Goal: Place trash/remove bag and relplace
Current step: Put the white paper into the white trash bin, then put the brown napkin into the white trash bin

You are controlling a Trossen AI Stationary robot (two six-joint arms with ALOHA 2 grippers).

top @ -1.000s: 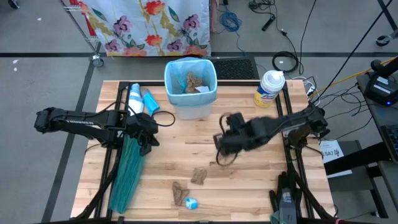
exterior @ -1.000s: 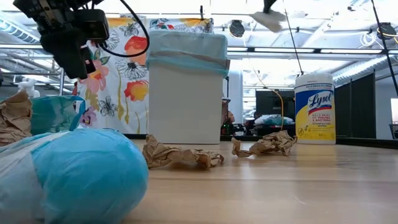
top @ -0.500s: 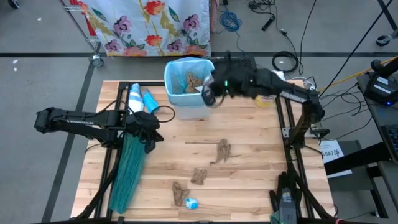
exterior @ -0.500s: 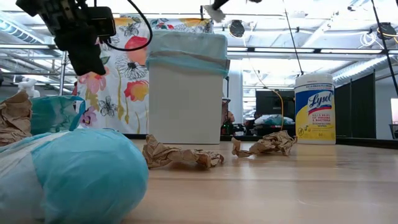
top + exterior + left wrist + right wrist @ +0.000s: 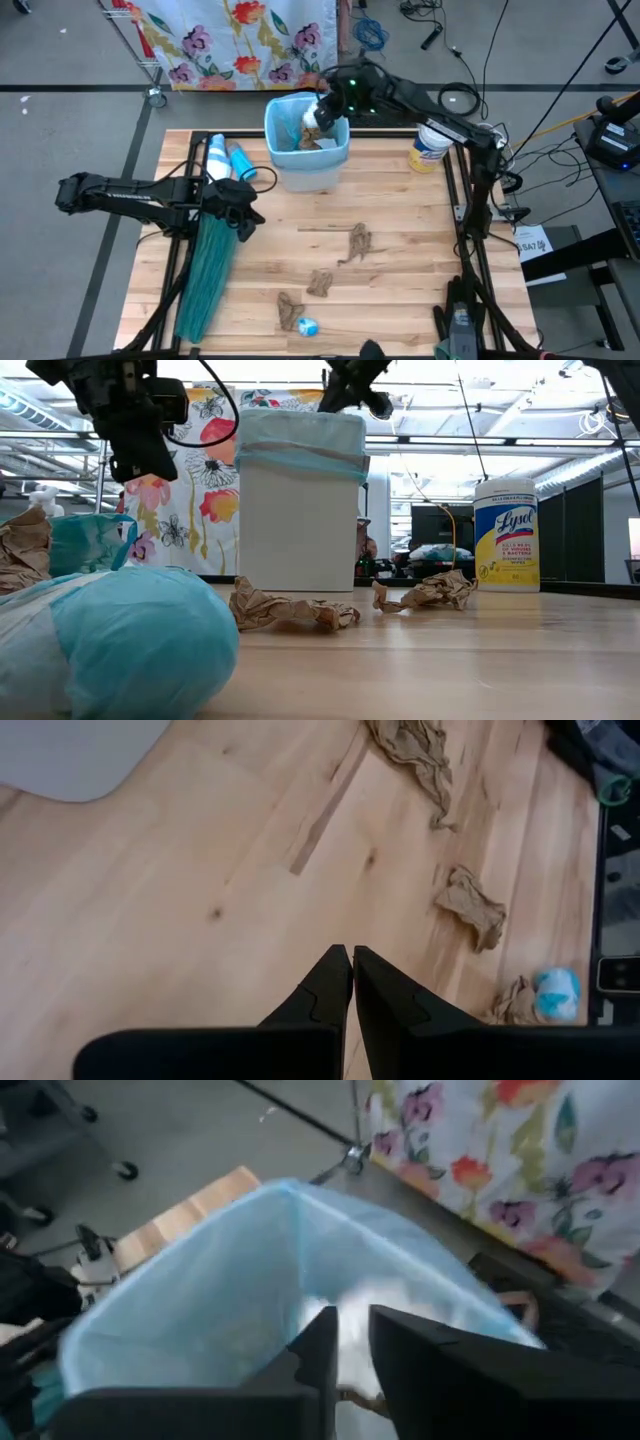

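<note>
The bin's pale-blue bag [image 5: 283, 152] stood open-mouthed upward at the table's far middle, directly under the right gripper [image 5: 325, 112], whose fingers were slightly parted over a white wad, while three brown scraps [image 5: 356, 241] lay nearer, right of the shut left gripper [image 5: 246, 222].

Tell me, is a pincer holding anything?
Left pincer holds nothing. Right pincer, over the bin, has a white wad between its parted fingers; grip unclear.
</note>
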